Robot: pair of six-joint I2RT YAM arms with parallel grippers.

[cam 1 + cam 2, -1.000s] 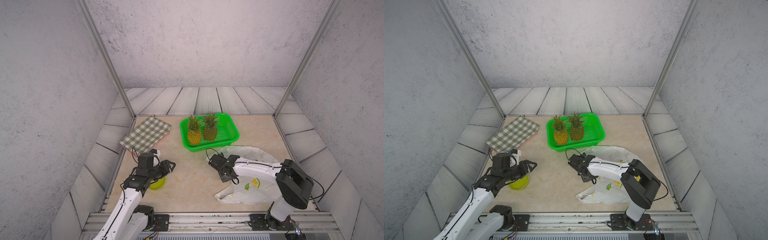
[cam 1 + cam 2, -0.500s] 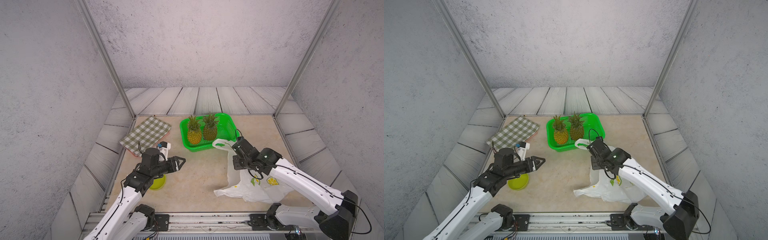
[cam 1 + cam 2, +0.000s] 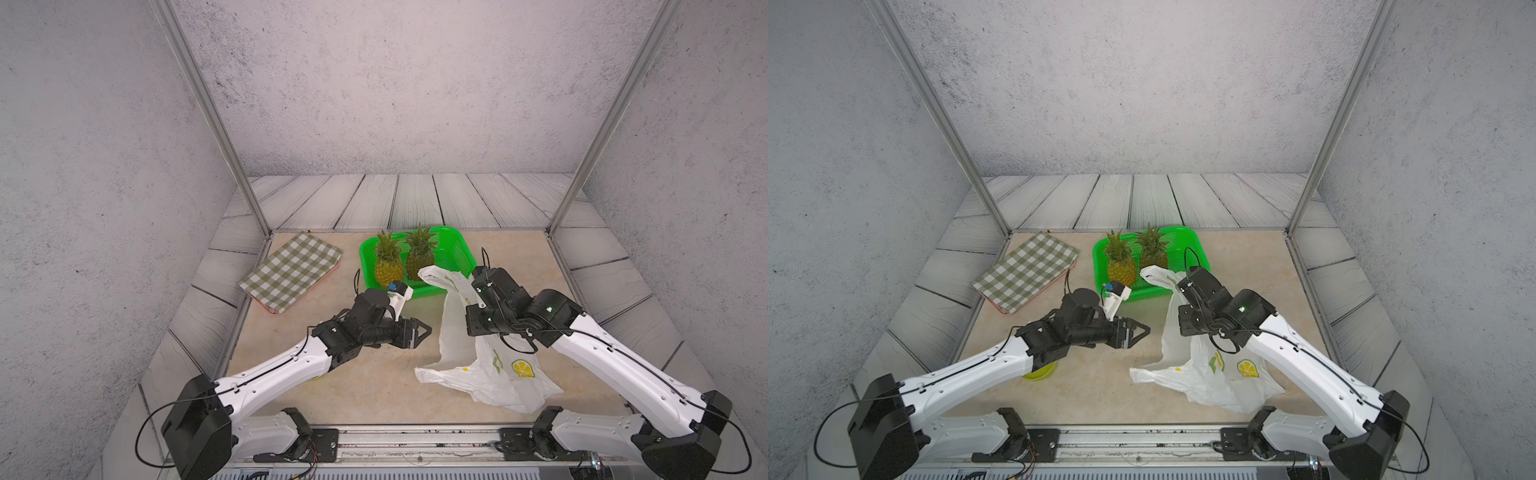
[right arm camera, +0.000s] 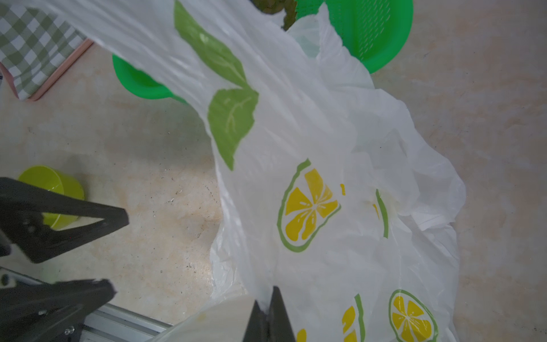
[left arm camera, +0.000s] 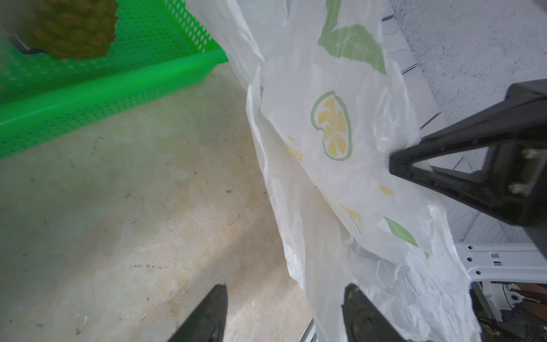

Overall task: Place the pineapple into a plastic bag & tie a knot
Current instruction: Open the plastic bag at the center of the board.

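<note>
clock as seen in the top views, 12 = back wall. checked cloth (image 3: 291, 276) at 10, lime cup (image 3: 1040, 370) at 8. left gripper (image 3: 422, 332) near centre, fingers spread, holding nothing, tips pointing to 3 at the plastic bag (image 3: 486, 374), close beside it; contact, can't tell. green basket (image 3: 461, 253) at 12, two pineapples (image 3: 388, 266) upright inside. bag runs from 1 down to 5: lower part crumpled on the table (image 3: 332, 386), upper part lifted, top end in front of the basket's near rim. right gripper (image 4: 268, 311) at 3, fingers pressed together, pinching the bag's film.
</note>
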